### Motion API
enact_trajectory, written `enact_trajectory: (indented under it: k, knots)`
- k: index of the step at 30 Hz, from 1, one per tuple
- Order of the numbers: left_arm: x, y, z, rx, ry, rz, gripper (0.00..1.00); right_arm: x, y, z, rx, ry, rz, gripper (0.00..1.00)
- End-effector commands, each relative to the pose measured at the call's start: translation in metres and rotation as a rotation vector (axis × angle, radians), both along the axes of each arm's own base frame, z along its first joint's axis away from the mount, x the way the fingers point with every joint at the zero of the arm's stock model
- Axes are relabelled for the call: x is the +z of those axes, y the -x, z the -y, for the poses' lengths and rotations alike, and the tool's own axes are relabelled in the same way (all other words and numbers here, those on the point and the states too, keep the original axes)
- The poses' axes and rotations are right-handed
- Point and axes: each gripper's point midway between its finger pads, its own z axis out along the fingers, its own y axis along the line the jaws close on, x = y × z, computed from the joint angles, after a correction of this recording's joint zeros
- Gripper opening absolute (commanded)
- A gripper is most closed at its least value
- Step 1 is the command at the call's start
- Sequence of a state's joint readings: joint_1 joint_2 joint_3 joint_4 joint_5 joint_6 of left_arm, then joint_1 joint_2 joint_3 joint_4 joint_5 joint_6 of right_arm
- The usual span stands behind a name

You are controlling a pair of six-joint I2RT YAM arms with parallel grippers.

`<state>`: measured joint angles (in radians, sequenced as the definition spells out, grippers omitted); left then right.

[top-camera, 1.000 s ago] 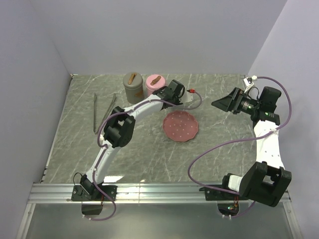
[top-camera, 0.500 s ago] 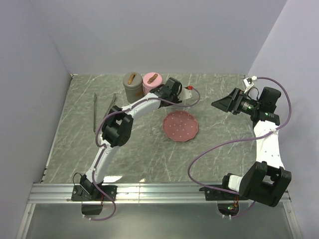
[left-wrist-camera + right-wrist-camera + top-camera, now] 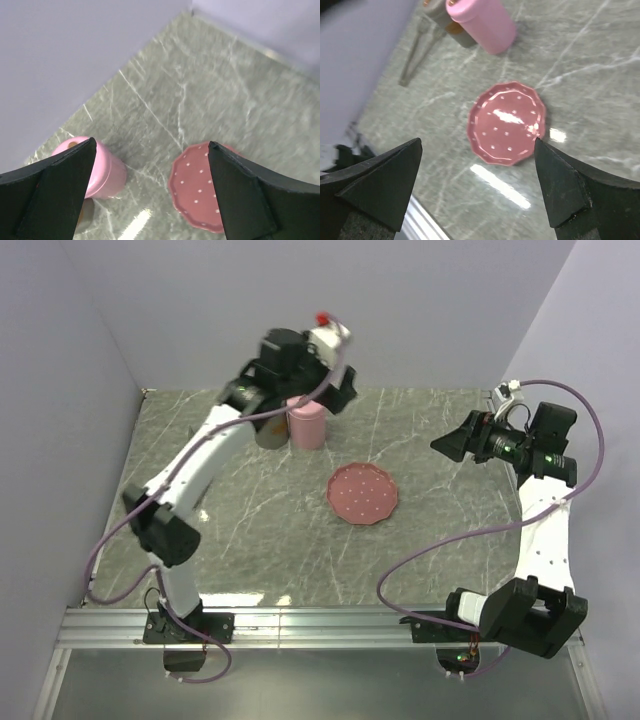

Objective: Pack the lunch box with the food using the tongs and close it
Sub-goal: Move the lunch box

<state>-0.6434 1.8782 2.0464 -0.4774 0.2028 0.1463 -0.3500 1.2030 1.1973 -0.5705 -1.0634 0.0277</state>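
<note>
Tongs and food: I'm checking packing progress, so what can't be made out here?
- Tongs: covered by the left arm in the top view; blurred in the right wrist view.
- Grey cup: cut by the right wrist view's top edge.
- Food: hidden or too small in every view.

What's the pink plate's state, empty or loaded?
Empty: the pink plate shows only its white dots and glare, with nothing lying on it.
</note>
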Motion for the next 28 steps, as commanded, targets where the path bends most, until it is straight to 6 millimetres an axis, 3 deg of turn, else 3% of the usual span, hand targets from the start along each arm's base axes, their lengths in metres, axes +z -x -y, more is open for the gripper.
enact_trajectory:
  k: [1, 5, 9, 10, 14, 19, 24, 28]
  knots:
    - [0.011, 0.016, -0.027, 0.018, 0.177, -0.199, 0.99, -0.009, 0.009, 0.004, -0.004, 0.143, 0.000, 1.00]
    - [-0.003, 0.035, -0.077, 0.113, 0.152, -0.228, 0.99, -0.034, 0.015, -0.006, 0.019, 0.231, -0.049, 1.00]
    - [-0.022, 0.054, -0.132, 0.190, 0.192, -0.321, 0.99, -0.070, 0.025, -0.040, 0.094, 0.351, -0.070, 1.00]
    - [-0.033, 0.059, -0.153, 0.228, 0.201, -0.351, 0.99, -0.072, 0.019, -0.041, 0.068, 0.358, -0.047, 1.00]
    - [-0.065, 0.069, -0.203, 0.375, 0.147, -0.314, 0.99, -0.101, 0.027, -0.063, 0.114, 0.384, -0.072, 1.00]
    - [-0.112, 0.086, -0.228, 0.463, 0.073, -0.340, 0.99, -0.106, 0.036, -0.067, 0.123, 0.407, -0.039, 1.00]
    - [-0.118, 0.092, -0.232, 0.468, 0.084, -0.338, 1.00, -0.103, 0.044, -0.066, 0.122, 0.419, -0.016, 1.00]
    - [-0.108, 0.095, -0.233, 0.464, 0.098, -0.308, 1.00, -0.098, 0.050, -0.068, 0.123, 0.413, 0.015, 1.00]
